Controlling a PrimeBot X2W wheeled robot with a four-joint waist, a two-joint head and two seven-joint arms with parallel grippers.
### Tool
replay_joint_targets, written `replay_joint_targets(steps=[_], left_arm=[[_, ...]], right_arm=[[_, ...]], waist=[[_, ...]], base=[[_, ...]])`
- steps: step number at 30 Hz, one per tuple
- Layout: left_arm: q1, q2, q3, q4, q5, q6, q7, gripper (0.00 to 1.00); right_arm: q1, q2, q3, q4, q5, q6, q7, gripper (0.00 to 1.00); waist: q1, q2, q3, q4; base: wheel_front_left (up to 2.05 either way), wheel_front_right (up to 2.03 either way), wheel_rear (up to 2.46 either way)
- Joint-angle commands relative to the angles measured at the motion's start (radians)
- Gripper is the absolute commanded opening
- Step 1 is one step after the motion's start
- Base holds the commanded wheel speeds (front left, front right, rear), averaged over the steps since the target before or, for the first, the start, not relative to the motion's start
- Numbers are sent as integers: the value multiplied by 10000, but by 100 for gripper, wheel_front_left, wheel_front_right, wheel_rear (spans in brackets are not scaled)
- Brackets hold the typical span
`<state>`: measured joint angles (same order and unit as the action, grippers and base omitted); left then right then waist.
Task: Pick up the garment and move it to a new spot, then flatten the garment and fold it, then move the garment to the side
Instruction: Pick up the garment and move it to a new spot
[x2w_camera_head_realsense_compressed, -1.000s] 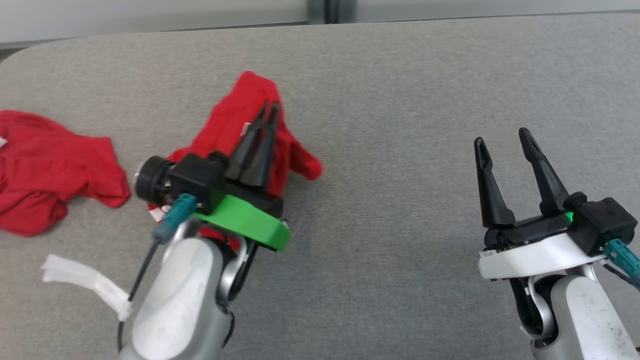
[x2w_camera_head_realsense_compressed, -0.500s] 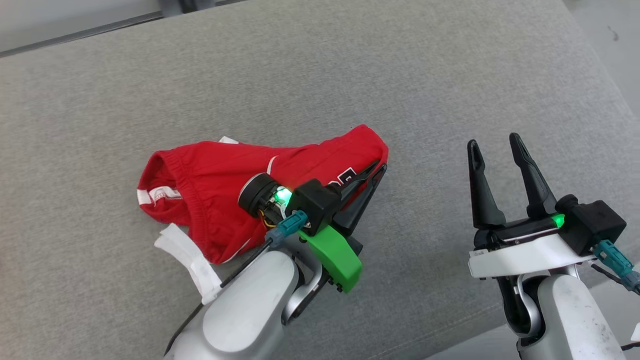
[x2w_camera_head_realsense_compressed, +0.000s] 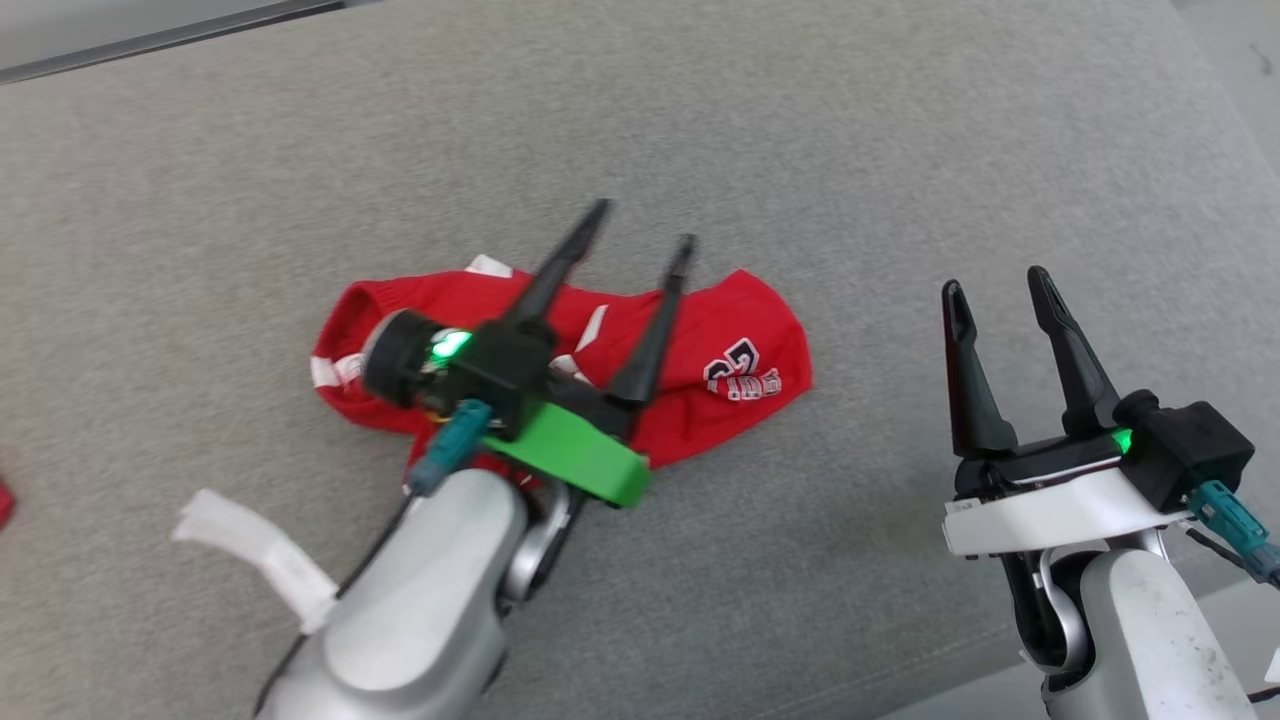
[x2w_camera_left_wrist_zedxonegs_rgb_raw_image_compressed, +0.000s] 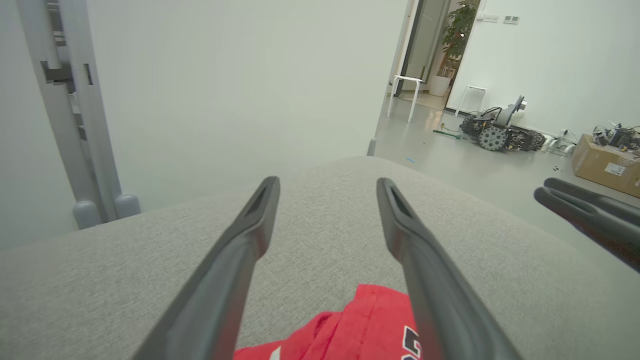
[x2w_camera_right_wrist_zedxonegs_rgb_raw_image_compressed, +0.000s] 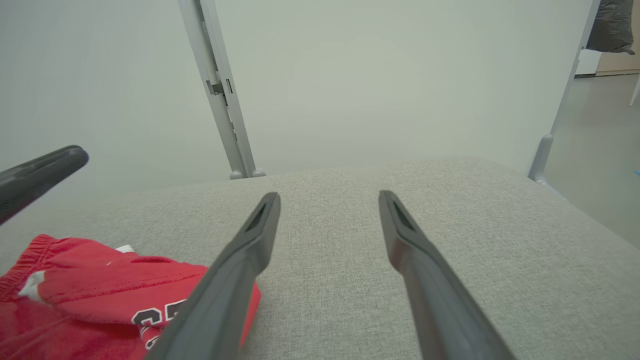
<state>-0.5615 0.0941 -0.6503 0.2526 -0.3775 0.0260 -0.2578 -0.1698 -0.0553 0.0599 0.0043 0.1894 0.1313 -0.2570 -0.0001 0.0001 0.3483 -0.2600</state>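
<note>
While the red garment (x2w_camera_head_realsense_compressed: 750, 320) lies crumpled on the grey fabric surface (x2w_camera_head_realsense_compressed: 900, 150), number print (x2w_camera_head_realsense_compressed: 745, 372) at its 3 o'clock end | left tool (x2w_camera_head_realsense_compressed: 644, 223): jaws spread wide over it, holding nothing | right tool (x2w_camera_head_realsense_compressed: 997, 279): jaws spread, empty, at 3 o'clock of the garment, apart from it

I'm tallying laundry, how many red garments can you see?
2: one red garment crumpled beneath the open left hand; a red sliver at the left edge, probably another, mostly cut off.
</note>
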Motion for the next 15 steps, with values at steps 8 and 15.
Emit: replay_joint_targets(steps=[8,15], left_arm=[[1366,1057,2147,-686,-332,1093,-76,100],[2659,1551,3539,-1224,-268,1261,-77,100]], right_arm=[[328,-244,-43,-274,-185,-10,358,100],[570,-337,11,-413,-227,-10,652,100]], waist=[[1,-1,-1017,1885],[1,-1,-1343,2313]], base=[[0,0,0],[0,0,0]])
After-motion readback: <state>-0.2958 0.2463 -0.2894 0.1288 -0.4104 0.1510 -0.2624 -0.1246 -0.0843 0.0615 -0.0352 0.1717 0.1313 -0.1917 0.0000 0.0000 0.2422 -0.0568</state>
